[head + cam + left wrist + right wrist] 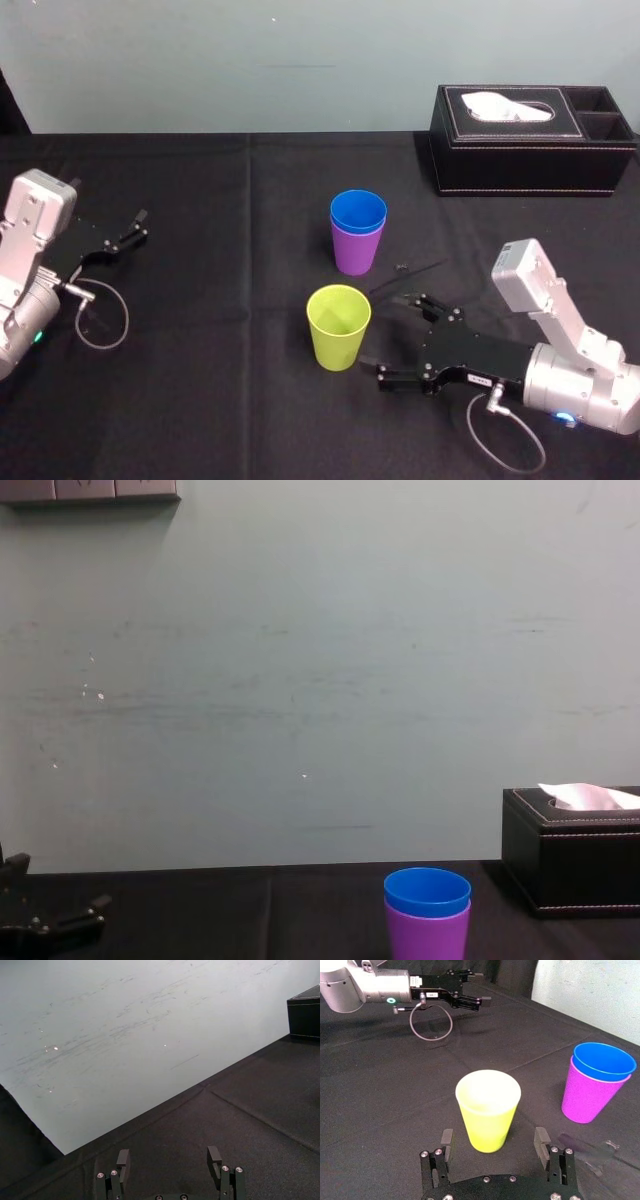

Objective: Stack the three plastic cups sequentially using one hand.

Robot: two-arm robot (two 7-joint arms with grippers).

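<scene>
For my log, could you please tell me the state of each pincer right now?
Left pincer: open, empty.
Right pincer: open, empty, facing the yellow-green tapered plastic cup.

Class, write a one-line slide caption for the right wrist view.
Open right gripper faces the yellow-green cup; blue cup nested in purple cup; left gripper idle beyond.

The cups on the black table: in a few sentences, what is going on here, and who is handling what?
The right gripper is low over the table with its fingers open, lined up on the upright yellow-green cup but not gripping it. Behind that, the blue cup is already nested in the purple cup, so one cup is left to stack. The left gripper is parked open at the table's left side. A black tissue box stands at the far right.
</scene>
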